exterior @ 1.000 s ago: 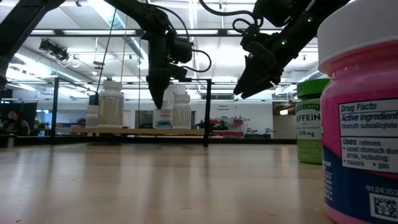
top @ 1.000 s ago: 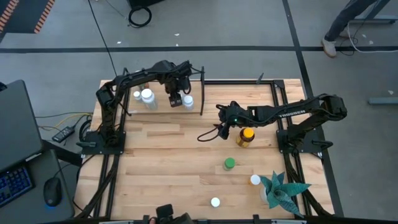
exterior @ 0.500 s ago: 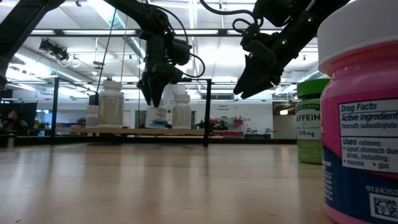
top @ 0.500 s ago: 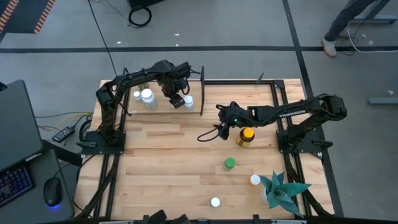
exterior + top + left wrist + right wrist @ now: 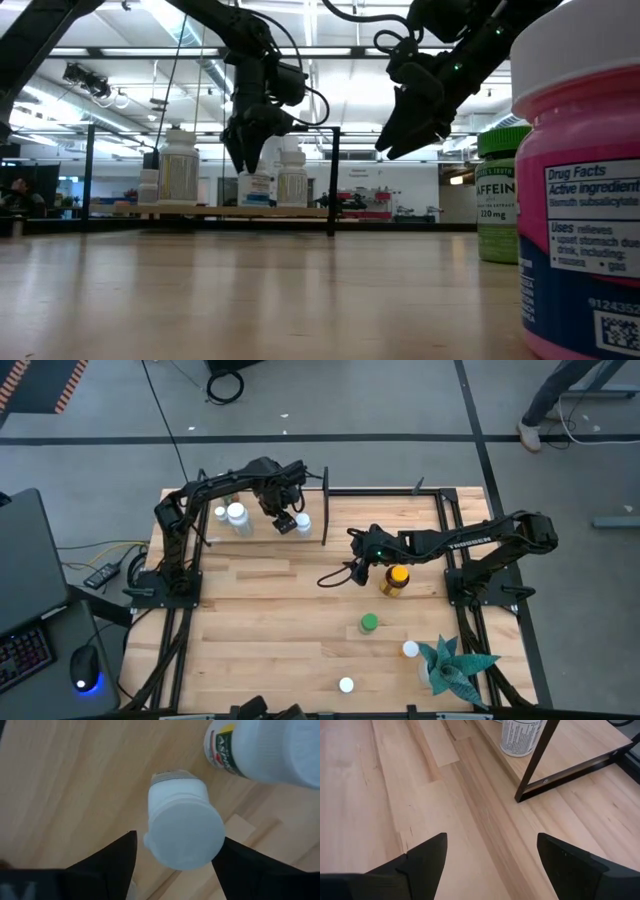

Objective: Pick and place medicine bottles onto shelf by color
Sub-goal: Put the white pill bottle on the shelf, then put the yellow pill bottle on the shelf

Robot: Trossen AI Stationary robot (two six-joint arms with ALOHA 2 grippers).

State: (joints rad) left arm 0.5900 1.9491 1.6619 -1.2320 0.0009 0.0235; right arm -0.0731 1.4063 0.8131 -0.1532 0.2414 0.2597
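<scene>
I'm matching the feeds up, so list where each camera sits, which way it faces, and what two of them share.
High: overhead, facing straight down on the shelf and both arms.
Low: at tabletop height, level across to the shelf; both arms hang in from above.
Left wrist: on the left arm, down past open left gripper at a small white bottle.
Right wrist: past open right gripper at bare wood.
Shared: that bottle also shows in low.
</scene>
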